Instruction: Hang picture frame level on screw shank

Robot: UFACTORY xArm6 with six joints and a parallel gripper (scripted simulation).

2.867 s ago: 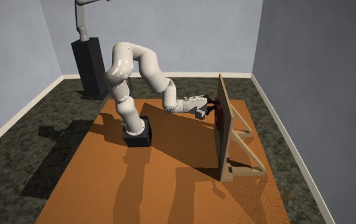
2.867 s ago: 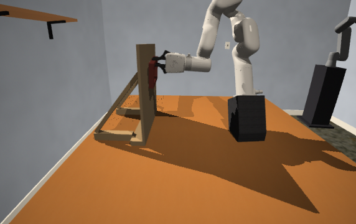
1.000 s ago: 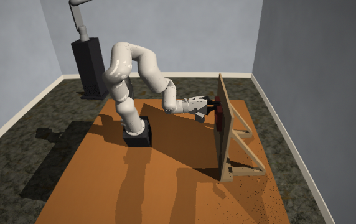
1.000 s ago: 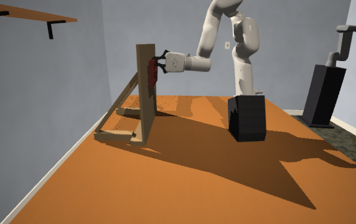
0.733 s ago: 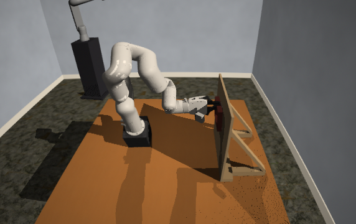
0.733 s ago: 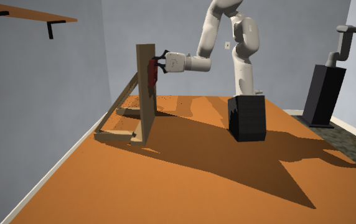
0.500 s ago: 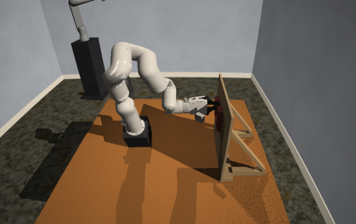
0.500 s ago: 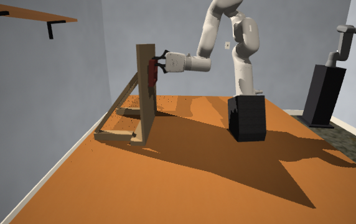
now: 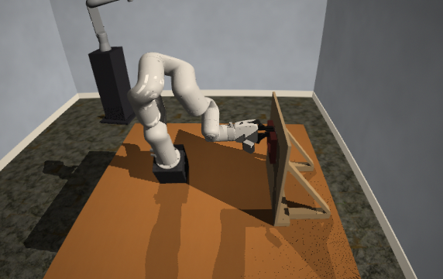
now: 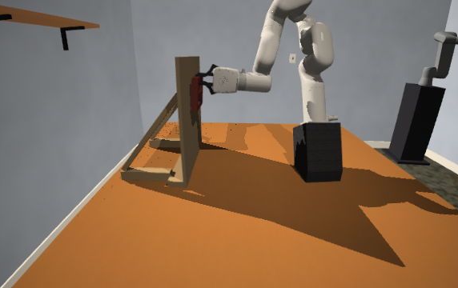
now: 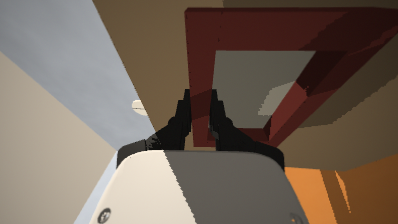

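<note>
A dark red picture frame (image 9: pixel 272 141) lies flat against the upright wooden board (image 9: pixel 279 155). It also shows in the exterior view (image 10: pixel 195 94) and close up in the wrist view (image 11: pixel 260 75). My gripper (image 11: pixel 200 98) is shut on one rail of the frame, near the board's upper part. It shows in the top and exterior views too (image 9: pixel 265 129) (image 10: pixel 205 82). The frame looks tilted in the wrist view. The screw is hidden behind the frame.
The board stands on an angled wooden brace (image 9: pixel 303 182) near the right wall. My arm's black base (image 9: pixel 170 168) stands on the orange floor mat. A black pedestal with a grey arm (image 9: pixel 111 83) stands at the back left. A shelf (image 10: pixel 29 18) is on the wall.
</note>
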